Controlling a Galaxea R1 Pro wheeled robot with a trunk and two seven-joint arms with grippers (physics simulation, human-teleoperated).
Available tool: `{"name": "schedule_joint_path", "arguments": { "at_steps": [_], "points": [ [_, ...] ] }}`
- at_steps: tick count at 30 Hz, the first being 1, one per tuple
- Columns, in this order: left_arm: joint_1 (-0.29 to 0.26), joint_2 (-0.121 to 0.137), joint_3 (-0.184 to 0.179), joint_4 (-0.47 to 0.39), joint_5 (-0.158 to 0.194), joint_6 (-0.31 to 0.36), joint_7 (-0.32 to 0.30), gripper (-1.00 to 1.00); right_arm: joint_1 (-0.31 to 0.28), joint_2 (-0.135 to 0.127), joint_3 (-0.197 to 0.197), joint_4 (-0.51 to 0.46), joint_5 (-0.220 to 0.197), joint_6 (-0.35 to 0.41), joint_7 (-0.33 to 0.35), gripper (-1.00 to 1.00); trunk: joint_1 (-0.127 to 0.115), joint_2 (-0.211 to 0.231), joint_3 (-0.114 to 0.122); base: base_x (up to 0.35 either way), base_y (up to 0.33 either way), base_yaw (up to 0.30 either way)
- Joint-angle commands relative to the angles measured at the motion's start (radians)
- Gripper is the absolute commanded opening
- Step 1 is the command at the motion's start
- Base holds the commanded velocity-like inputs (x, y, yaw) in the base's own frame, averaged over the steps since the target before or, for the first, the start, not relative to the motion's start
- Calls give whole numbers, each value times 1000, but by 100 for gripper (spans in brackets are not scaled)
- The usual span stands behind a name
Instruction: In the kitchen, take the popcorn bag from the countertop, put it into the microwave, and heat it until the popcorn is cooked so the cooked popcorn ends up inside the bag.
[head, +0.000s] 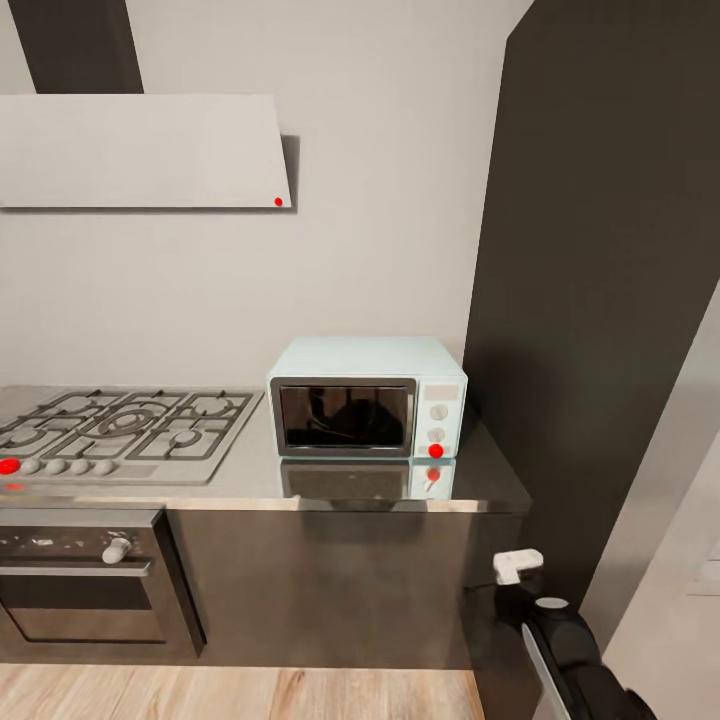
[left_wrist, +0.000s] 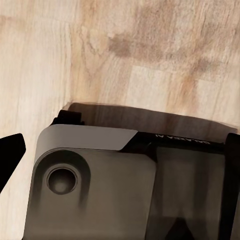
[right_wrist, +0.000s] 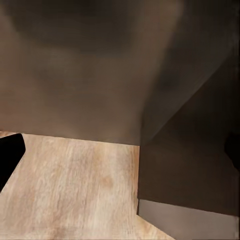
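**Observer:** What are you seeing on the head camera?

**Operator:** I'm looking at the small pale blue box microwave (head: 367, 398) with its dark glass door closed. It's sitting on the long grey glossy countertop (head: 250, 478), against the grey wall, and its white knob panel is showing a red dot at the bottom. The steel gas hob (head: 118, 431) is lying just beside it on the same slab, under the white hood (head: 140, 150). The black-and-steel oven (head: 85, 575) is sitting below the hob.

**Observer:** And the sack?

**Operator:** I'm not finding the popcorn bag on the stretch of counter I'm viewing.

**Observer:** Arms?

**Operator:** The black right arm (head: 570, 650) is hanging low beside the tall dark cabinet (head: 600, 300), in front of the dark cabinet fronts. Its wrist camera is pointing at the cabinet corner and the light wood plank floor (right_wrist: 70, 190); two dark fingers are poking in at the edges, wide apart, so that gripper is released.

**Observer:** Left one?

**Operator:** Its camera is looking down at the robot's grey base (left_wrist: 100, 185) over the planks. Again two dark fingertips are edging in, wide apart, state released.
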Motion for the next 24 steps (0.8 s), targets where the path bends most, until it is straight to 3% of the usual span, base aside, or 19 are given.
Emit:
{"name": "schedule_joint_path", "arguments": {
  "at_steps": [1, 6, 12, 14, 18, 24],
  "points": [
    [-1, 0, -8, 2, 11, -4, -3, 100, -3, 0, 1, -35, 13, 16, 2, 100, 0, -1, -1, 0, 0, 0],
    [-1, 0, -8, 2, 11, -4, -3, 100, -6, 22, 0, -72, 20, 37, -8, 100, 0, -1, -1, 0, 0, 0],
    [-1, 0, -9, 2, 11, -4, -3, 100, -198, 49, -2, -110, 20, 83, -49, 100, 0, -1, -1, 0, 0, 0],
    [-1, 0, -9, 2, 11, -4, -3, 100, -265, 71, -3, -112, 20, 88, -79, 100, 0, -1, -1, 0, 0, 0],
    [-1, 0, -9, 2, 11, -4, -3, 100, -342, 116, -3, -114, 20, 88, -162, 100, 0, -1, -1, 0, 0, 0],
    [-1, -2, -10, 2, 11, -4, -3, 100, -375, 180, 0, -112, 18, 73, -215, 100, 0, -1, -1, 0, 0, 0]
  ]
}}
